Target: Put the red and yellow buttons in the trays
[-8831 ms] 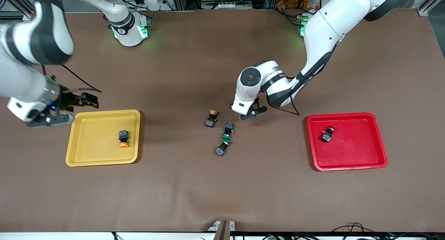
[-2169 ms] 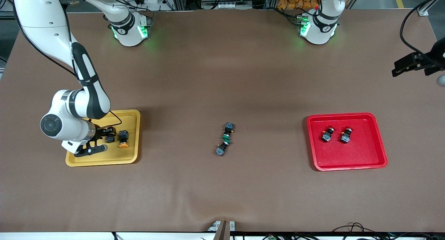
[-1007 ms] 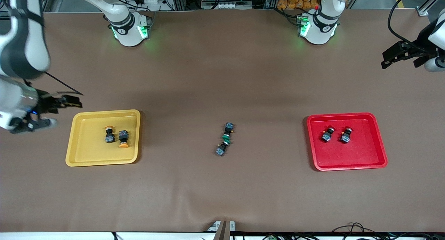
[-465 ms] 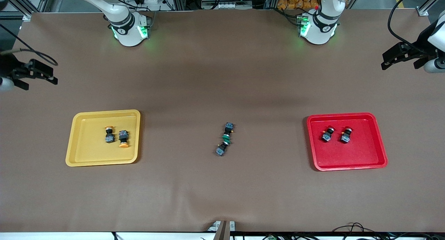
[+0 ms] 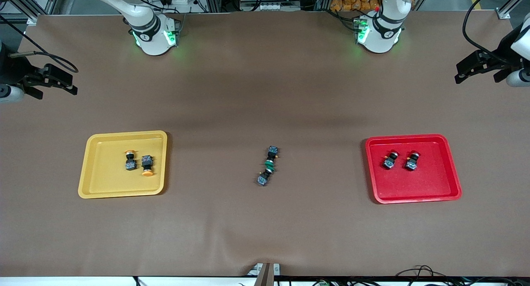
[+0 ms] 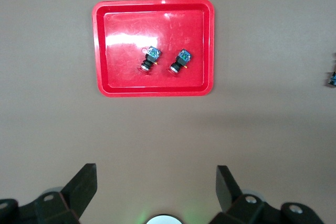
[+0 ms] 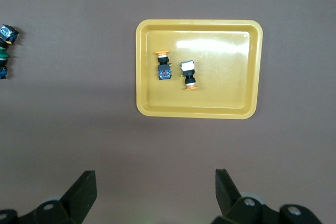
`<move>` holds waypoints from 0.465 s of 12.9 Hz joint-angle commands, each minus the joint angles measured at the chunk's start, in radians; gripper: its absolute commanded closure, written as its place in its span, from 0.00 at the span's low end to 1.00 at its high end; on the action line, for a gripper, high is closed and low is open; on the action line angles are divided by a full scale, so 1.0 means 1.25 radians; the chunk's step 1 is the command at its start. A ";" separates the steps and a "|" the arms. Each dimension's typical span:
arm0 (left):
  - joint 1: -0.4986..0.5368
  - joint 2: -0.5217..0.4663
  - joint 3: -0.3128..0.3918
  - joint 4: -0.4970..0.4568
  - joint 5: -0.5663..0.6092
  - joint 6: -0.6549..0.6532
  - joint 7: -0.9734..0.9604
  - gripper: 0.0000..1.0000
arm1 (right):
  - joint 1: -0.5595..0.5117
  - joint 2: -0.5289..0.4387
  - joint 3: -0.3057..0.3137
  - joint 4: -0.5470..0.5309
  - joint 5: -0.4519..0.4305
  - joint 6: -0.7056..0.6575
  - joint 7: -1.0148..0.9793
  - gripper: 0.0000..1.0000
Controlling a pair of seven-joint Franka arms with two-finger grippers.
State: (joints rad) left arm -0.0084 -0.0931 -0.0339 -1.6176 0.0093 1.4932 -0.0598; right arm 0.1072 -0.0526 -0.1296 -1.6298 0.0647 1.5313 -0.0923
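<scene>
Two yellow-capped buttons [image 5: 131, 160] [image 5: 146, 166] lie side by side in the yellow tray [image 5: 103, 180]. Two red-capped buttons [image 5: 390, 160] [image 5: 412, 161] lie in the red tray [image 5: 414, 188]. My right gripper [image 5: 58, 89] is open and empty, high over the table edge at the right arm's end. Its wrist view [image 7: 155, 182] shows the yellow tray [image 7: 226, 95] with both buttons [image 7: 164, 66] below. My left gripper [image 5: 476, 75] is open and empty, high over the left arm's end. Its wrist view [image 6: 156, 182] shows the red tray [image 6: 121, 74] with both buttons [image 6: 149, 59].
Two green-capped switches [image 5: 268, 166] lie end to end in a short line at the middle of the brown table, between the two trays. They show at the edge of the right wrist view [image 7: 5, 51].
My right gripper let go of the second yellow button in the yellow tray, then rose and drew back to the right arm's end. The left gripper has risen high, drawn back and opened fully.
</scene>
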 commanded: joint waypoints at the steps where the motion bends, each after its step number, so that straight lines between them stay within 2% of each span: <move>1: -0.001 0.009 -0.001 0.021 -0.007 -0.014 0.015 0.00 | -0.010 0.005 0.029 0.021 0.002 -0.016 0.072 0.00; 6: 0.001 0.009 -0.001 0.021 -0.007 -0.024 0.015 0.00 | 0.003 0.010 0.036 0.030 -0.019 -0.020 0.078 0.00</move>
State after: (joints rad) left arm -0.0097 -0.0923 -0.0350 -1.6176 0.0093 1.4859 -0.0597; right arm 0.1073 -0.0489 -0.0891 -1.6192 0.0569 1.5268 -0.0116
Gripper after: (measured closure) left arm 0.000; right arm 0.000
